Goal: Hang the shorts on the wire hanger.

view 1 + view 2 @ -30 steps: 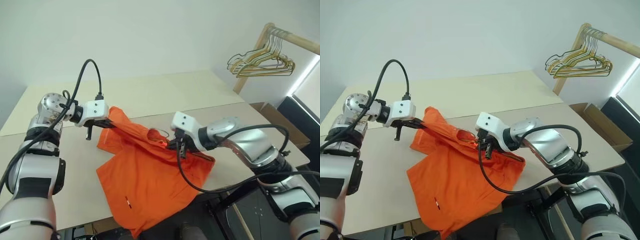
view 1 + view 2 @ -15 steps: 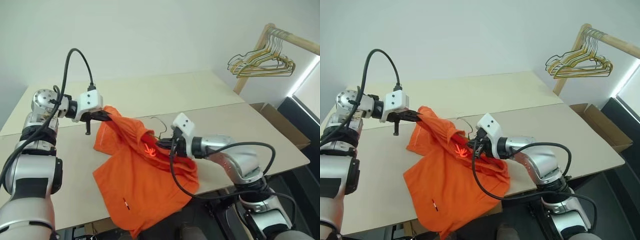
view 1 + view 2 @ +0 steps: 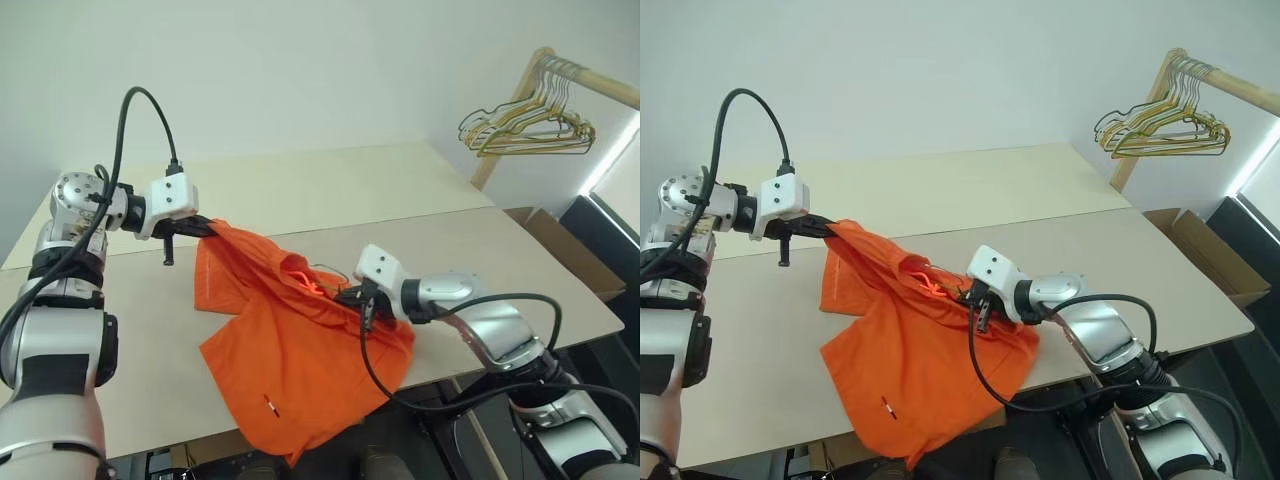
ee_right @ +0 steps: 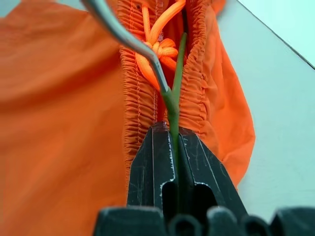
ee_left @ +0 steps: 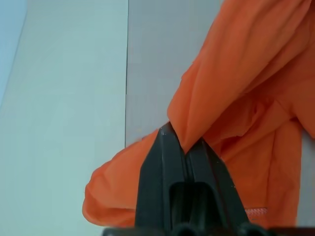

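The bright orange shorts (image 3: 290,340) hang stretched between my two grippers, and their lower part drapes over the table's front edge. My left gripper (image 3: 208,228) is shut on a fold of the fabric at the upper left, lifted off the table (image 3: 300,190). At the gathered waistband my right gripper (image 3: 352,296) is shut on the wire hanger (image 4: 167,93). Its thin wire runs out from between the fingers (image 4: 197,162) and up past the knotted orange drawstring (image 4: 156,51). The fabric hides most of the hanger's body.
A wooden rack (image 3: 530,75) at the far right carries a bunch of gold wire hangers (image 3: 525,125). A cardboard box (image 3: 545,225) stands on the floor beyond the table's right edge. Bare tabletop stretches behind and to the right of the shorts.
My right gripper has sunk a little with the hanger, and the waistband lies lower with it. The left gripper keeps its hold in about the same place.
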Tool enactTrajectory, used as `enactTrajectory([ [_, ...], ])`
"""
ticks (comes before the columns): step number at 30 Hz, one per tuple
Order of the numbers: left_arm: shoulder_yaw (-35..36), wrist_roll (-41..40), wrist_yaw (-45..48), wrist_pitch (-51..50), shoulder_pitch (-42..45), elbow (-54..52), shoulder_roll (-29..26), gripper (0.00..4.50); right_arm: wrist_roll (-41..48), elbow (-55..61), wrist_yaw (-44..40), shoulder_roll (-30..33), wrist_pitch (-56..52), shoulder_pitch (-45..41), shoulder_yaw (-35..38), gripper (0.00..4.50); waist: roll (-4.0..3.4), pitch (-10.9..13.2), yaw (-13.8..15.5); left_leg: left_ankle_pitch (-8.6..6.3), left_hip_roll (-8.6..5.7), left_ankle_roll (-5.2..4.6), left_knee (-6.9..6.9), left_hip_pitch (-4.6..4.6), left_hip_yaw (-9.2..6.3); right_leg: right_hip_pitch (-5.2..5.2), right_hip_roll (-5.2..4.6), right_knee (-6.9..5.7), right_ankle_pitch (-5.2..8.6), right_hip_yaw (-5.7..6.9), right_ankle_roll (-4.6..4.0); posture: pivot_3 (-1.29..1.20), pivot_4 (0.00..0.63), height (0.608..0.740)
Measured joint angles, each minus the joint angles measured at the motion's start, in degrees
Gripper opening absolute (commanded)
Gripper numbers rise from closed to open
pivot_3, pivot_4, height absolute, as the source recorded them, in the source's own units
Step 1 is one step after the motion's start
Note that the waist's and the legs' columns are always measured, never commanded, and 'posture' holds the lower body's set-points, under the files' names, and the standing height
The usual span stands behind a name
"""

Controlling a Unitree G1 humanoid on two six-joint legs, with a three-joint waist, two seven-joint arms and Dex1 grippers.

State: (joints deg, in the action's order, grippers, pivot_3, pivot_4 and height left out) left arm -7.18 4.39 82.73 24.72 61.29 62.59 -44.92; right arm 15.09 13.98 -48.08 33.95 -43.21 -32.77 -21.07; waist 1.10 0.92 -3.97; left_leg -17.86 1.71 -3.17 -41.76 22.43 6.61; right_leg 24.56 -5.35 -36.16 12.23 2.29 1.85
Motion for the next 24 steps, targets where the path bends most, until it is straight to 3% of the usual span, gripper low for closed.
enactTrajectory([
  [4,-0.04,-0.05,0.61,0.24,-3.54,-1.97,0.18,0.01,3.08,0.05,-3.19,2.63,-6.16,-6.75,2.28,0.00,-0.01,0.00,0.03,0.00,0.03,0.00,-0.01,-0.01,0.00,0.01,-0.01,-0.02,0.00,0.00,-0.01,-0.05,0.000,0.740],
  [7,-0.08,-0.33,1.15,0.24,-5.10,-3.50,0.69,0.56,5.65,-0.73,-4.80,2.95,-11.81,-12.23,3.63,0.00,-0.02,0.01,0.11,0.00,0.05,0.00,0.00,0.01,0.00,0.01,-0.03,-0.02,0.00,0.01,-0.01,-0.05,0.000,0.740],
  [19,1.03,-2.79,0.41,-1.26,-4.20,-6.67,2.23,4.40,16.12,-3.65,-12.42,5.19,-24.34,-23.84,5.34,0.00,-0.02,0.01,0.12,-0.01,0.02,-0.01,0.00,0.03,-0.02,0.02,-0.03,0.01,-0.01,0.04,-0.01,-0.06,0.000,0.740],
  [24,3.52,-8.65,4.85,-4.16,-1.28,-11.05,2.97,4.48,18.89,-8.15,-16.23,6.90,-26.76,-29.10,5.90,0.00,-0.02,0.01,0.04,-0.02,0.04,-0.03,0.00,0.04,0.00,0.02,-0.06,0.02,0.00,0.03,0.00,-0.07,0.000,0.740],
])
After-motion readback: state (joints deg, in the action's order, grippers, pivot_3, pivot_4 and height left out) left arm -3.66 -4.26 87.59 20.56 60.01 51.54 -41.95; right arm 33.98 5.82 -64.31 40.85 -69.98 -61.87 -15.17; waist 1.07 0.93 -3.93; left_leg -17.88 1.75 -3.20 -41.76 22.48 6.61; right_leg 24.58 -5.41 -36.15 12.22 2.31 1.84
